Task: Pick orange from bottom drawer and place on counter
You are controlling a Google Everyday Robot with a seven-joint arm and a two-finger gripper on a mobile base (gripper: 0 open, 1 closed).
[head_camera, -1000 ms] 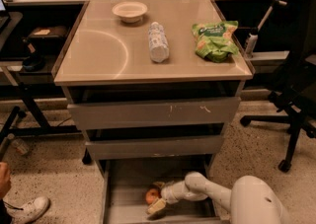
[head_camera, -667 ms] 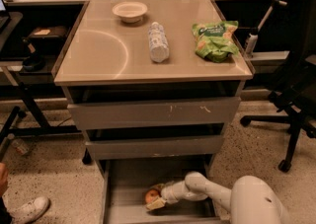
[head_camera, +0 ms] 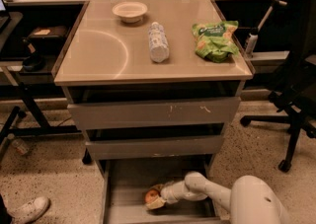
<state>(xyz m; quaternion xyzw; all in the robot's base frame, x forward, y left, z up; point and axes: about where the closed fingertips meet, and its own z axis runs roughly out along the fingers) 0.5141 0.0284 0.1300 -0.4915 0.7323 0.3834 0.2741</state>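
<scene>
The orange (head_camera: 151, 196) lies on the floor of the open bottom drawer (head_camera: 123, 183), towards its front. My gripper (head_camera: 155, 198) reaches into that drawer from the right on a white arm, with its fingers around the orange. The counter (head_camera: 108, 55) is the beige glossy cabinet top above, with a curved arc mark on its left half.
On the counter stand a white bowl (head_camera: 129, 11), a lying plastic bottle (head_camera: 158, 43) and a green chip bag (head_camera: 216, 39). The two upper drawers are slightly ajar. A black office chair (head_camera: 296, 90) stands at the right. A shoe (head_camera: 29, 209) is at the lower left.
The gripper is closing around the orange in the bottom drawer. Nothing on the counter has moved.
</scene>
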